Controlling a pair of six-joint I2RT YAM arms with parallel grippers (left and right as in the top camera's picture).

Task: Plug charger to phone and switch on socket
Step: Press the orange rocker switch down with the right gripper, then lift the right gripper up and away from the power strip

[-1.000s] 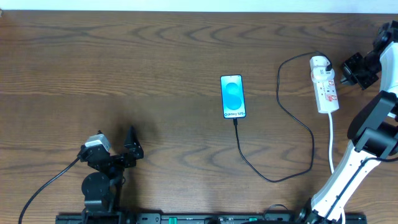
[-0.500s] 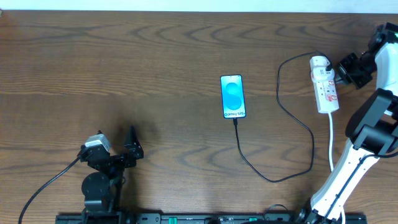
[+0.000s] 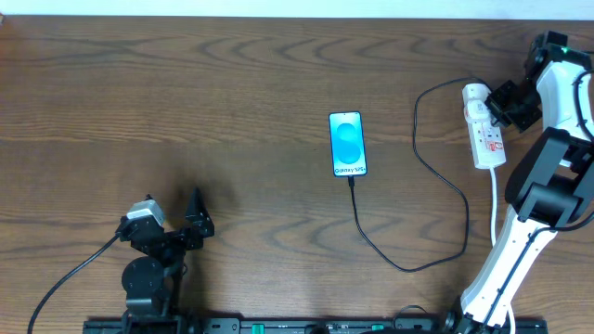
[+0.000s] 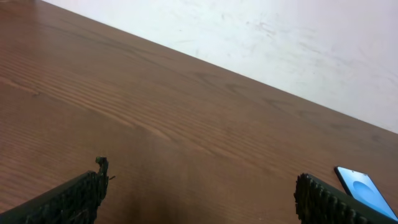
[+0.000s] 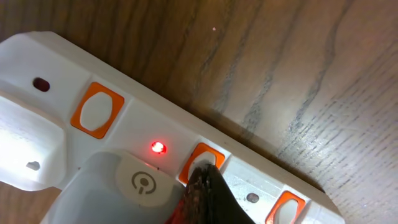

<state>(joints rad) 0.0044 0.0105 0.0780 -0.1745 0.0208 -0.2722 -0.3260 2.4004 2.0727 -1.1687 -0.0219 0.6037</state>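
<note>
The phone [image 3: 347,144] lies flat mid-table, its blue screen lit, and shows at the right edge of the left wrist view as the phone [image 4: 364,188]. The charger [image 3: 408,267] is a thin black cable that meets the phone's near end and loops round to the white plug on the socket [image 3: 489,139]. My right gripper [image 3: 502,105] is shut, and its tip [image 5: 203,172] rests on an orange-framed switch [image 5: 205,155] of the socket [image 5: 56,68]. A red light [image 5: 158,147] glows beside that switch. My left gripper [image 4: 201,177] stands open over bare wood, at the table's near left [image 3: 183,223].
The socket's white cord [image 3: 494,209] runs toward the near edge beside the right arm's base. Two more orange-framed switches [image 5: 96,110] sit along the strip. A pale wall [image 4: 280,43] rises behind the table's far edge.
My right gripper has moved left from beside the socket to over its far end. The left arm, phone and cable have not moved.
</note>
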